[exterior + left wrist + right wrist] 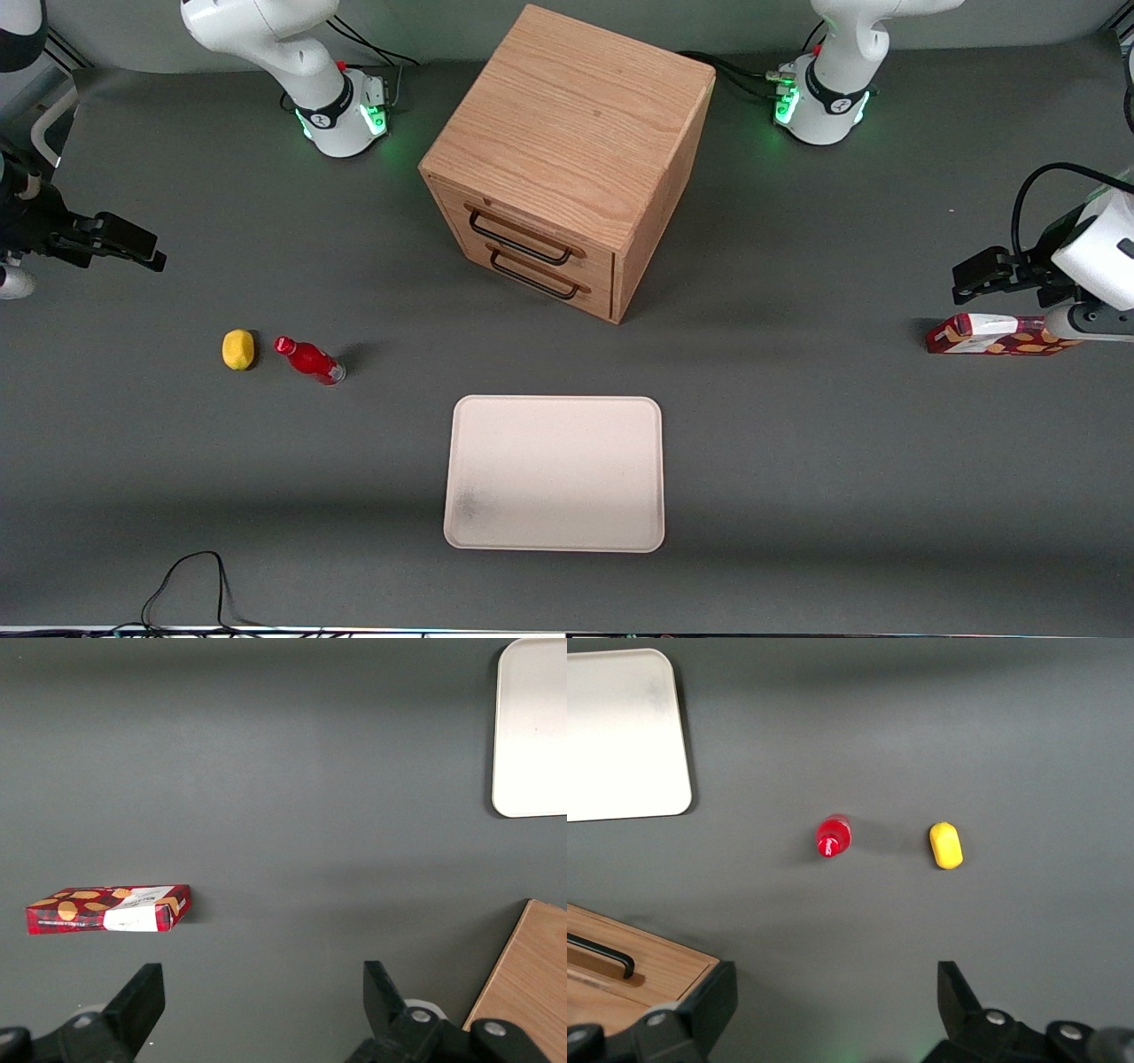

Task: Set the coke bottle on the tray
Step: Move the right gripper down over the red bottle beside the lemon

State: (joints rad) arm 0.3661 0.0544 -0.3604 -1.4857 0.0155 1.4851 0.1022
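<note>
1. Front view shows the wooden drawer cabinet (567, 159) whole, standing farther from the camera than everything else on the grey table (797, 461); the wrist views catch only a corner of it, and only part of one dark handle (602, 954) shows from the right wrist.
2. The tray (555, 472) lies flat nearer the camera than the cabinet, bare, with a faint dark smudge; both wrist views cut it off at the frame edge.
3. The red patterned carton (997, 335) lies toward the parked arm's end, partly covered by that arm.
4. The gripper (146, 251) hangs at the working arm's end, above the table, its fingers (961, 997) spread wide and holding nothing.
5. The coke bottle (310, 360) stands on the table, well apart from the tray, nothing between them.
6. The lemon (238, 349) sits just beside the bottle, not touching.
</note>
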